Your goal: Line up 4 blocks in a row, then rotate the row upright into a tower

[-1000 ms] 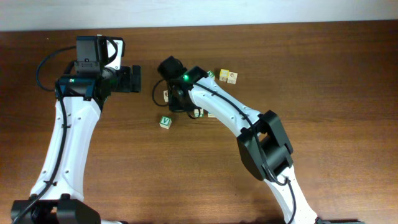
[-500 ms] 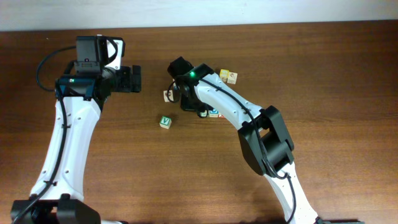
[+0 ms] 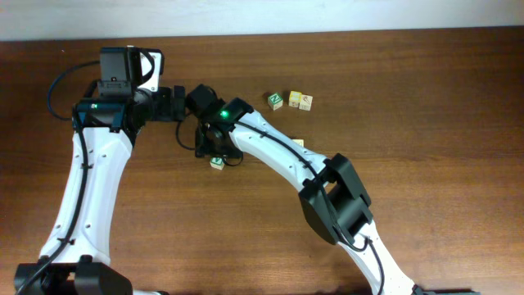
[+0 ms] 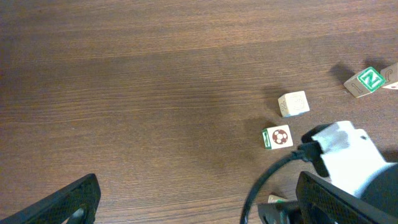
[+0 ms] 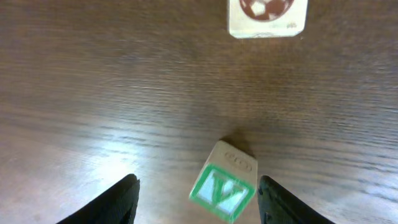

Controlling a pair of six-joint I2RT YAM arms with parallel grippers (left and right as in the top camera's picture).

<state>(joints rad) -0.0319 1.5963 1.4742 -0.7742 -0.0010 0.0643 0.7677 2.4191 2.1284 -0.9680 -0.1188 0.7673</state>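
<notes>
1. The right pincer [image 5: 197, 182] hangs released, its jaws spread, gripping nothing. The small pale-wood cube with a green V face [image 5: 224, 190] sits on the dark wood counter [image 5: 93, 93] between the fingers and touches neither. It lies skewed to them, a corner pointing away, so it looks lined up for a closing turn.
2. Just beyond lies a pale cube with a brown round mark [image 5: 267, 15], apart from the work (not one to rotate, I judge).
3. The left pincer [image 4: 198, 180] is likewise released and empty, parked beside the right arm, probably to stay clear.
4. Farther off, a plain-looking pale cube [image 4: 293, 104] sits alone. Farthest, a green N cube [image 3: 276, 100], a yellow-faced cube [image 3: 295, 98] and a pale cube [image 3: 306, 102] with a yellow mark huddle in a row.
5. Count: two pincers and at least seven cubes, two of them green-printed. I cannot pick out a blue face.
</notes>
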